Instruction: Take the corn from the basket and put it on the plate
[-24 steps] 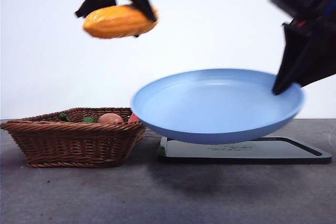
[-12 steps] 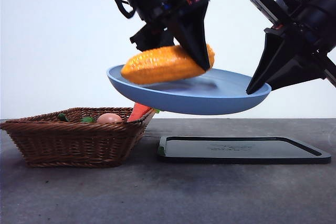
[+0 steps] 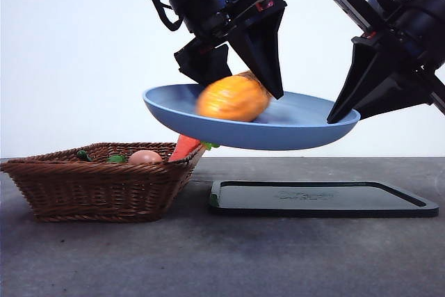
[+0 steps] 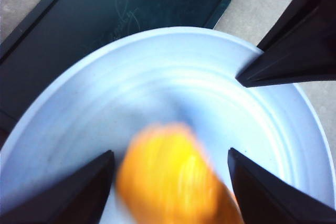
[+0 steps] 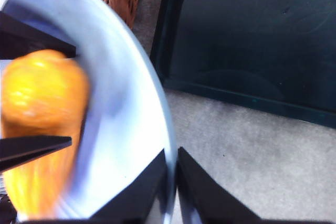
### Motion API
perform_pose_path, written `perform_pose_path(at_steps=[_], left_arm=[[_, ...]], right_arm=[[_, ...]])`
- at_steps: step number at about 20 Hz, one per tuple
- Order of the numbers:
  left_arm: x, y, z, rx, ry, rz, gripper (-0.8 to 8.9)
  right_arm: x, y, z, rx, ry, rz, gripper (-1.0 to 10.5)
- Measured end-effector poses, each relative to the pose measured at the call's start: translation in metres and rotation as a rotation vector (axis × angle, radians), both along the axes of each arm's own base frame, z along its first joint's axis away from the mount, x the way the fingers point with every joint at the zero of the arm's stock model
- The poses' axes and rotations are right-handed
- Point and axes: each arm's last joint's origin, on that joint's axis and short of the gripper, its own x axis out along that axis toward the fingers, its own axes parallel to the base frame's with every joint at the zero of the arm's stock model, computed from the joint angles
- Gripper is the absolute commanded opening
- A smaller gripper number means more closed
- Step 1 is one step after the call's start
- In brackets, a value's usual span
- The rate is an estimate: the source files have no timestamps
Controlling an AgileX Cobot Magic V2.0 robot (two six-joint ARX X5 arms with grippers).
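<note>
The corn (image 3: 233, 97) lies blurred inside the light-blue plate (image 3: 306, 126), its end toward the front camera. My left gripper (image 3: 236, 85) hangs just over it, open, with a jaw on either side of the corn (image 4: 168, 177) and the plate (image 4: 184, 72) beneath. My right gripper (image 3: 330, 119) is shut on the plate's right rim and holds the plate in the air, tilted slightly. The right wrist view shows its jaws (image 5: 171, 153) pinching the rim of the plate (image 5: 126, 129), with the corn (image 5: 42, 129) on it. The wicker basket (image 3: 97, 186) stands at the left on the table.
A flat black tray (image 3: 320, 199) lies on the table under the raised plate. In the basket sit a pinkish egg-like item (image 3: 144, 156), a red-orange carrot (image 3: 184, 147) leaning on the rim, and some green pieces.
The plate rose and shifted left under the corn. The corn went from lying crosswise in the left gripper to end-on in the plate, and the left jaws have spread apart.
</note>
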Motion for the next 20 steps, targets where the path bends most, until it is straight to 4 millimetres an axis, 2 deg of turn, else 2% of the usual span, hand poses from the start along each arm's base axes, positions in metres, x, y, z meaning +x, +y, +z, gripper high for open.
perform_pose_path(at_steps=[4,7,13,16,20], left_arm=[[-0.001,0.001,0.001,0.009,0.01,0.001,3.56],[-0.001,0.001,0.015,0.006,0.007,0.001,3.56],[-0.005,0.01,0.069,-0.07,-0.074,0.011,3.56],[-0.008,0.033,0.111,-0.131,-0.146,0.053,3.56],[-0.02,0.056,0.143,-0.18,-0.205,0.081,3.56]], right_arm=[[-0.001,0.0,-0.001,-0.003,0.013,-0.001,0.0],[-0.001,0.0,-0.004,-0.014,0.038,-0.003,0.0],[0.006,-0.005,-0.013,-0.05,0.06,-0.045,0.0],[0.018,-0.02,-0.019,-0.053,0.067,-0.112,0.0],[0.047,-0.039,-0.016,-0.063,0.055,-0.184,0.0]])
